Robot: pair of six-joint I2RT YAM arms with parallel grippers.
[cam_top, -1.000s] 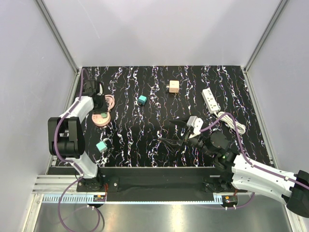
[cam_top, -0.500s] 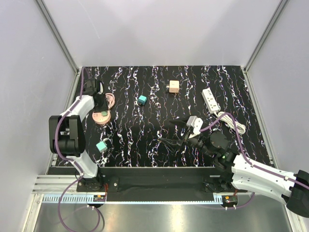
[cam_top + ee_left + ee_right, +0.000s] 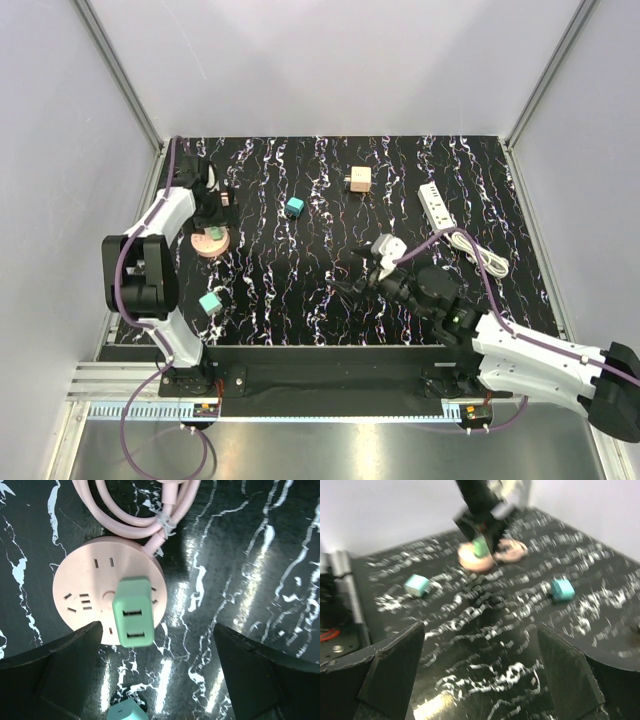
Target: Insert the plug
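The left hand (image 3: 157, 635) hovers over the round pink socket (image 3: 85, 595), fingers spread wide on either side of the mint-green cube (image 3: 132, 612) seated in that socket, touching neither. The teal-blue plug (image 3: 294, 207) lies loose on the bench (image 3: 300, 285), right of the socket. Farther right of the socket, the right hand (image 3: 477, 630) is likewise spread apart, gripping nothing.
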